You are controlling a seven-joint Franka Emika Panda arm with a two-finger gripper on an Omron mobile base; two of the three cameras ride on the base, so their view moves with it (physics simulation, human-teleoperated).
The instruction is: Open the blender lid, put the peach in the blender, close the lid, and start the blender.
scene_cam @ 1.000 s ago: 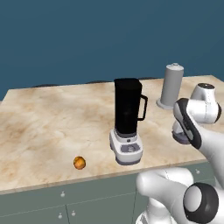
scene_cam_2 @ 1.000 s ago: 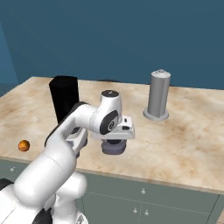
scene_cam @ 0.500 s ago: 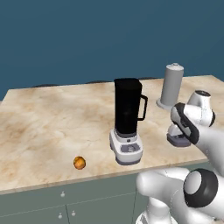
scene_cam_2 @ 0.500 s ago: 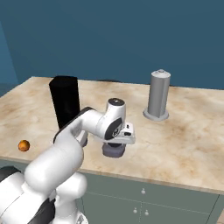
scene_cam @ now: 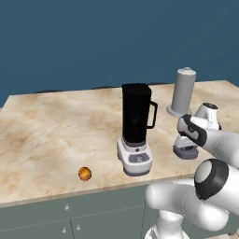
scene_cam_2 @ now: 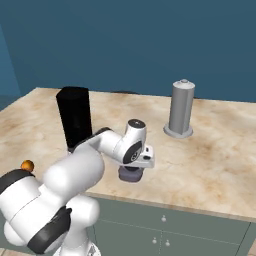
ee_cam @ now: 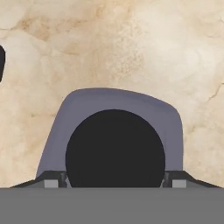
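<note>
The blender (scene_cam: 136, 121) (scene_cam_2: 74, 117) stands mid-counter, its black jar open at the top. Right of it, the blender lid (scene_cam: 186, 152) (scene_cam_2: 131, 174) is held a little above the counter near the front edge. My gripper (scene_cam_2: 135, 165) points straight down onto it. In the hand view the grey lid (ee_cam: 113, 98) sits close below, its black knob between my gripper's (ee_cam: 114, 181) two tips, which press against the knob's sides. The peach (scene_cam: 84, 173) (scene_cam_2: 27, 165) rests on the counter left of the blender's base, far from my hand.
A plain grey cylinder (scene_cam: 183, 91) (scene_cam_2: 180, 107) on a round foot stands behind the lid, toward the back right. The marble counter's front edge (scene_cam: 93, 193) runs just in front of the peach and the lid, with cabinet drawers below.
My hand has come down with the lid, from higher above the counter to a little above it. The blender and the peach have stayed put.
</note>
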